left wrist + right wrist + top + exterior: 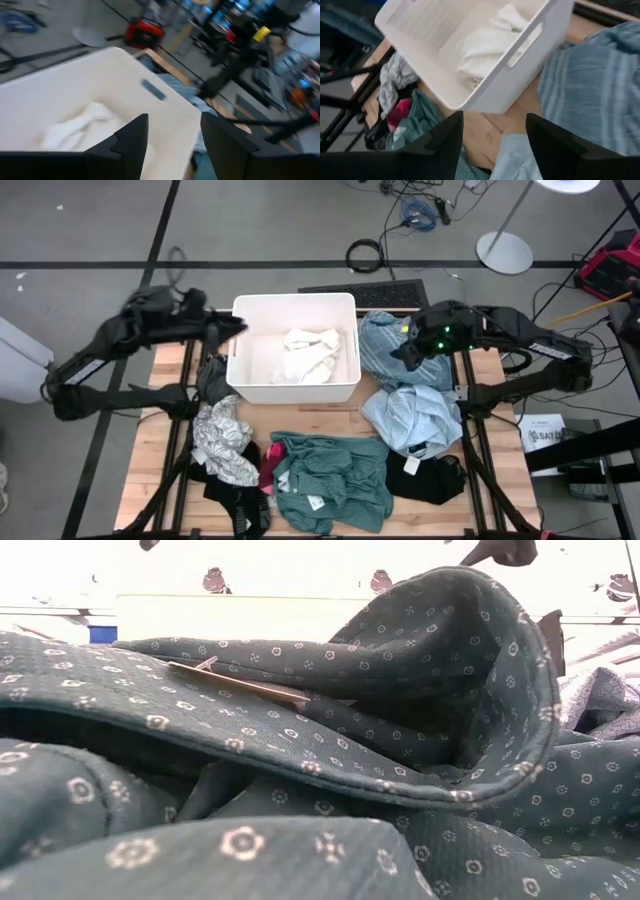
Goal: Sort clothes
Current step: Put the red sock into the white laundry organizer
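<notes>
A white bin [345,305] stands at the table's far middle with a white garment [310,352] inside. Clothes lie on the table: teal-green patterned [330,475], two light blue [415,415], black [430,478], white-grey patterned [222,442], dark red [270,465]. My left gripper [238,328] is open and empty above the bin's left rim. My right gripper [405,355] is open and empty above the far light blue garment [600,95], right of the bin [520,80]. The teal garment [300,770] fills the low view.
A black mat lies behind the bin. A dark grey garment [212,378] lies left of the bin. Bare wood shows at the table's near left [150,480] and far right [485,370]. Cables and a lamp base [505,252] are on the floor beyond.
</notes>
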Robot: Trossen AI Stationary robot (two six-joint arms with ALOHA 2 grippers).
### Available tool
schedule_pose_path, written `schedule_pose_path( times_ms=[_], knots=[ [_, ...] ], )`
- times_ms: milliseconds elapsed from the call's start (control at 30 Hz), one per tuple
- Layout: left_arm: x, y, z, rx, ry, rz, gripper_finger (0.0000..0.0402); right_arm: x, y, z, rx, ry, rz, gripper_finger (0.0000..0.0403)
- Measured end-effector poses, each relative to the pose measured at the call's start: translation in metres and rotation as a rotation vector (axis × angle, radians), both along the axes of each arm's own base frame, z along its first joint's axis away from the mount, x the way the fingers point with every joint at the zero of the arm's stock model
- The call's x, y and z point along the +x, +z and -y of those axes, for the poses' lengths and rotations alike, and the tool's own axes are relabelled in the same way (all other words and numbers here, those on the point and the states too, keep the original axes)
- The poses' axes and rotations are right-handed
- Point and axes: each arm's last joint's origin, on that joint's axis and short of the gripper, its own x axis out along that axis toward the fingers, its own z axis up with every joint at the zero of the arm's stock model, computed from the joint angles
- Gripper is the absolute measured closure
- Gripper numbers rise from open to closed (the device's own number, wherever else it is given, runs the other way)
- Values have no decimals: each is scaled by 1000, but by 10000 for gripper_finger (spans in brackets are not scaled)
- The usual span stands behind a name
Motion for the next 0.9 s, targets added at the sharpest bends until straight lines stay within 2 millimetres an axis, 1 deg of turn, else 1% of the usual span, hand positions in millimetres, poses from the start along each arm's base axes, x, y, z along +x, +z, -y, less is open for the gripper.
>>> schedule_pose_path(
  times_ms=[100,200,333,400,533,667,767,900],
  knots=[
    [30,-1,7,8,-85,30,210,6,-3,-11,-2,65,-12,200],
    [58,-4,22,8,-150,52,210,11,-10,-25,-19,150,4,200],
    [85,-12,46,41,-139,39,210,16,-31,-44,-22,269,8,200],
    [96,-18,58,43,-119,18,210,16,-46,-55,-20,354,-6,200],
    [112,-31,85,21,-154,-23,210,15,-80,-70,-19,507,-4,200],
    [128,-51,113,-58,-216,-108,210,12,-106,-73,28,614,50,200],
    [133,-61,134,-173,-271,-142,210,6,-119,-74,57,675,49,200],
    [133,-71,161,-301,-290,-191,210,-1,-130,-74,48,724,36,200]
  ],
)
